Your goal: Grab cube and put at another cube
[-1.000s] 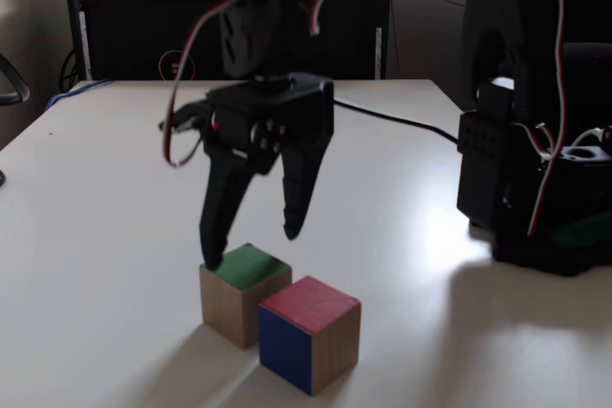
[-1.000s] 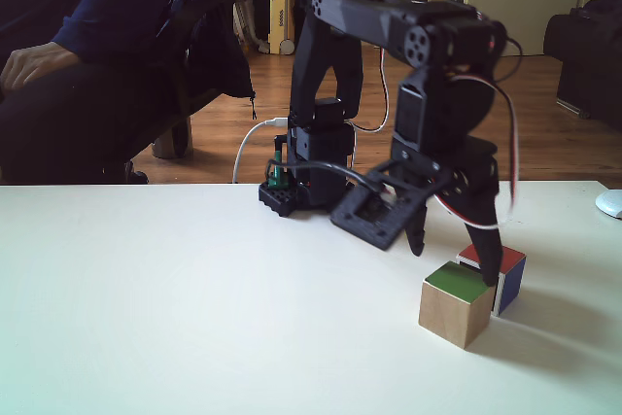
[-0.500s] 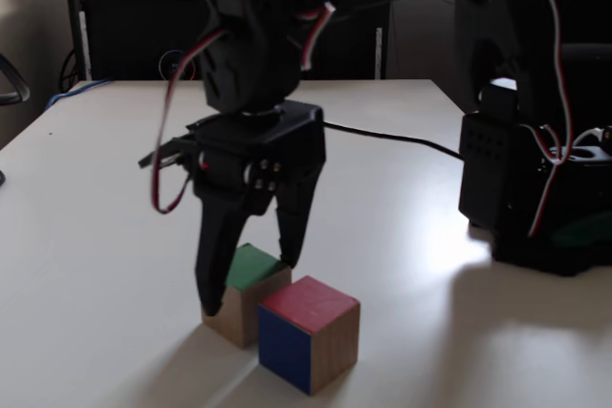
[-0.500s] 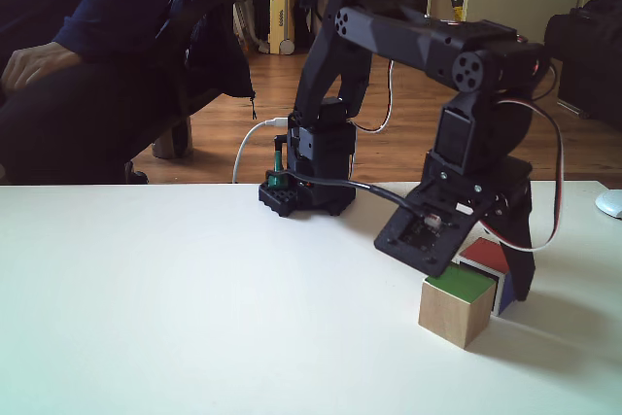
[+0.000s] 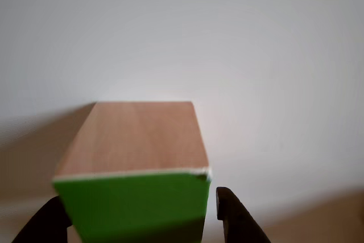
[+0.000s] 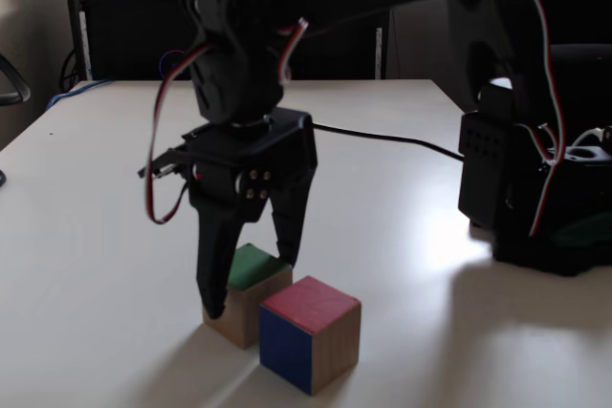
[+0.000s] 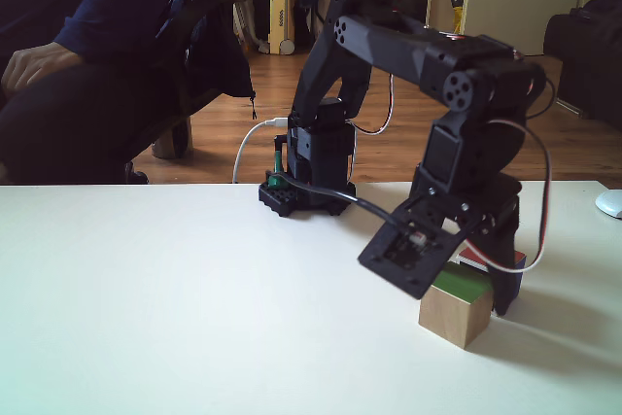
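Note:
The cube is light wood with a green top and sits on the white table. My gripper hangs over it, open, with one finger down each side. In the other view the cube lies between my fingertips, with a small gap at the right one. Another cube, with a red top and a blue front, stands touching or nearly touching it on the right. In a fixed view the cube sits under my wrist, and another cube peeks out behind it.
The arm's black base stands at the right, with a black cable across the table. In a fixed view the base is at the back. A seated person is at the left. A dark cabinet is behind the table.
The gripper has come down from above the cube until its open fingers straddle it. The arm has leaned lower and forward. Neither cube has moved.

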{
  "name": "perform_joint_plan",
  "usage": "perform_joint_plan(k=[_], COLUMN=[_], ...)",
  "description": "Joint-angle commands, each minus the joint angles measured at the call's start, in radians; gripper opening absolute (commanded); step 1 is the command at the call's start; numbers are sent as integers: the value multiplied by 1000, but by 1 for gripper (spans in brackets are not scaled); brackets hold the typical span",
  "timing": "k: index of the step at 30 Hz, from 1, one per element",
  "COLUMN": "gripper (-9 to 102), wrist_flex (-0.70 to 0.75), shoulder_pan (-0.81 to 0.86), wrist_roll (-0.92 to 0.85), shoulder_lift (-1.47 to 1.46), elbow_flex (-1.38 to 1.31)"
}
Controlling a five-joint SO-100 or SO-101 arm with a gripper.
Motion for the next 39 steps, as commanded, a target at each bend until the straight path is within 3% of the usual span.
perform_joint_plan(k=[1, 14, 27, 39], gripper=[37, 33, 19, 17], wrist_flex=[2, -23, -25, 146], shoulder_pan=[-8, 11, 23, -29], wrist_roll=[-12, -21, -3, 95], shoulder_lift=[-3, -48, -78, -12], elbow_flex=[-21, -37, -94, -288])
